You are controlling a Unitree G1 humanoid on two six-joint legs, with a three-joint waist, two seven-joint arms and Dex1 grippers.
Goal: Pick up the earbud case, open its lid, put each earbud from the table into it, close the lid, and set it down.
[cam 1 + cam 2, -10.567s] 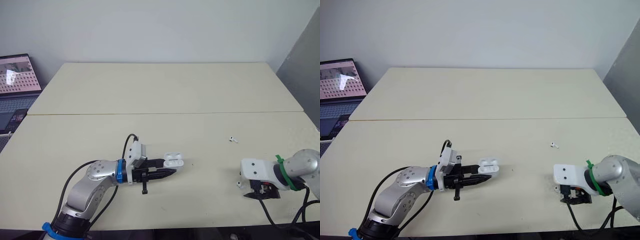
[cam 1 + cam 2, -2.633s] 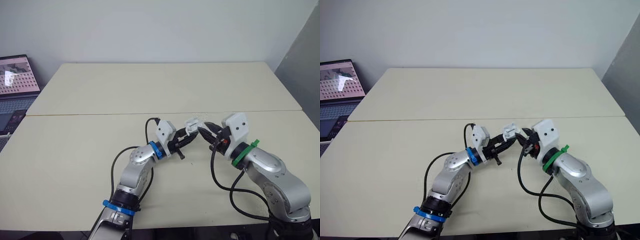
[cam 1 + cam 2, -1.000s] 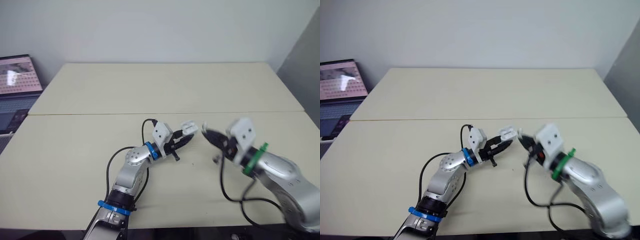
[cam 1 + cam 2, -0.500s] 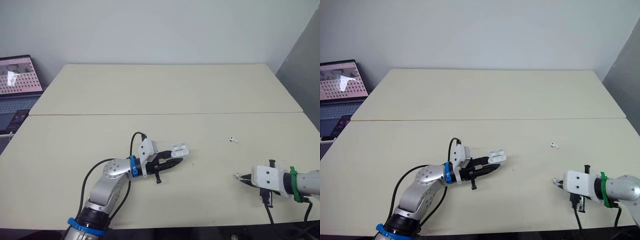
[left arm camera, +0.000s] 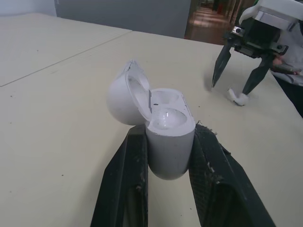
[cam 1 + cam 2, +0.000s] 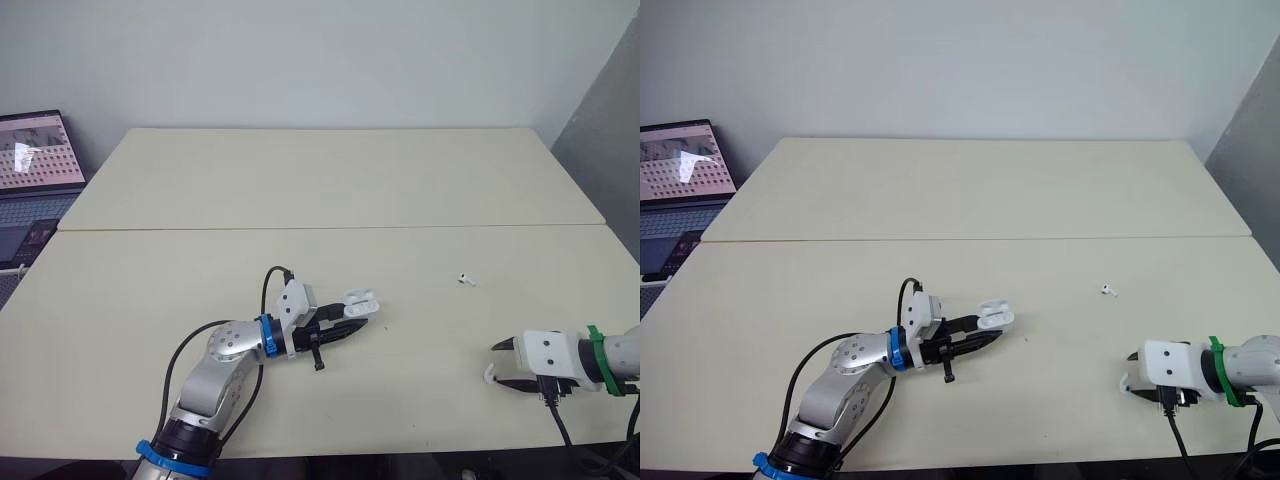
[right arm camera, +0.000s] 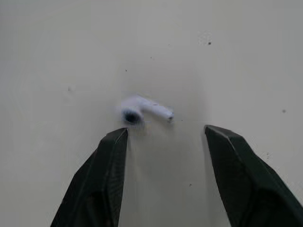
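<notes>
The earbud case (image 5: 168, 135) sat clamped between the two black fingers of the left gripper (image 6: 352, 324), low over the front middle of the table (image 6: 320, 190). Its lid (image 5: 122, 97) was swung back open and the two sockets faced up. Well off to the right, one earbud (image 7: 142, 109) lay on the table just ahead of the right gripper (image 7: 165, 133), whose fingers stood spread apart on either side of it, holding nothing. A second earbud (image 6: 463, 279) lay farther back on the table, apart from both grippers. A laptop (image 6: 36, 150) stood beyond the table's left edge.
</notes>
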